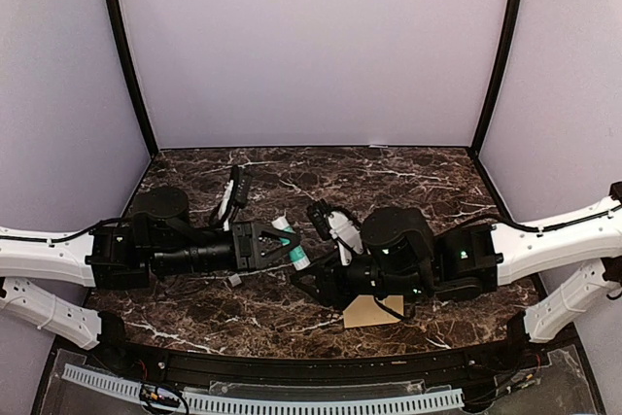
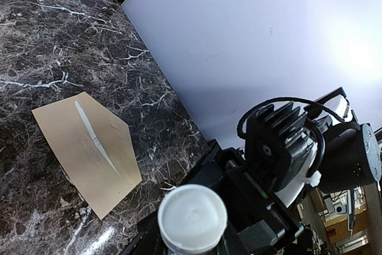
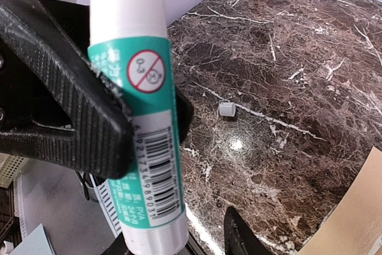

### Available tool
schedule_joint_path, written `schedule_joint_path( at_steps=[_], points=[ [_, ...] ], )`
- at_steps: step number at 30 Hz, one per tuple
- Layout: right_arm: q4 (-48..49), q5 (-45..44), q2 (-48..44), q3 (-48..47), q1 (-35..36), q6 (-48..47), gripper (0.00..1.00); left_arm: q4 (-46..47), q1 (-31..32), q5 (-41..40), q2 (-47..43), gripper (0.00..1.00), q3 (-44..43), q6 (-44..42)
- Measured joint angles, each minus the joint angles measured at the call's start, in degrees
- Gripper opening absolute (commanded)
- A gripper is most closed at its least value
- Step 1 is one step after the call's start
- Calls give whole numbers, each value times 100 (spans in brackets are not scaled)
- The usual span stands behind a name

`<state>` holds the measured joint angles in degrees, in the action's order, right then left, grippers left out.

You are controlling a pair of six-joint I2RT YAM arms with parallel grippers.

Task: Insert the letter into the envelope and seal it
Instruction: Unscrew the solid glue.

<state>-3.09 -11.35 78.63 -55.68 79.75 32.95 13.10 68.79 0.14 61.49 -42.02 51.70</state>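
Tan kraft paper is our landmark: the envelope (image 2: 77, 147) lies flat on the dark marble counter (image 1: 428, 182) with its flap folded out open. We see no loose white sheet. A thin white sliver (image 2: 95, 138) along the envelope's flap fold may be the letter's edge, but we cannot tell.

Beyond the envelope and to its left, the left tool (image 1: 275, 245) is clamped on a green-and-white glue stick (image 3: 140, 117). The right tool (image 1: 313, 284) hangs between the stick and the envelope. Its jaws stand part open.

We judge that sealing is the step in hand, with the glue being readied. The next move calls for baring the stick's glue end and then bringing it down to the open flap without nudging the envelope.

The envelope sits close to the counter's near edge, partly under the right arm, so room there is tight. Beyond the envelope, bare marble stretches toward the back wall.
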Motion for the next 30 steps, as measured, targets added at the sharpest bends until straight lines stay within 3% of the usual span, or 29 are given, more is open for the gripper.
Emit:
schedule_joint_path(
  at_steps=[5, 17, 24, 30],
  points=[
    [31, 212, 35, -76, 4, -98, 52, 0, 0, 92, 2, 0, -26, 0],
    [55, 105, 103, -177, 9, 63, 30, 2, 0, 262, 118, 0, -26, 7],
    [74, 120, 90, -168, 9, 140, 42, 4, 0, 256, 120, 0, -26, 28],
    [122, 149, 0, -15, 9, 212, 30, 0, 0, 227, 120, 0, -26, 44]
  ],
)
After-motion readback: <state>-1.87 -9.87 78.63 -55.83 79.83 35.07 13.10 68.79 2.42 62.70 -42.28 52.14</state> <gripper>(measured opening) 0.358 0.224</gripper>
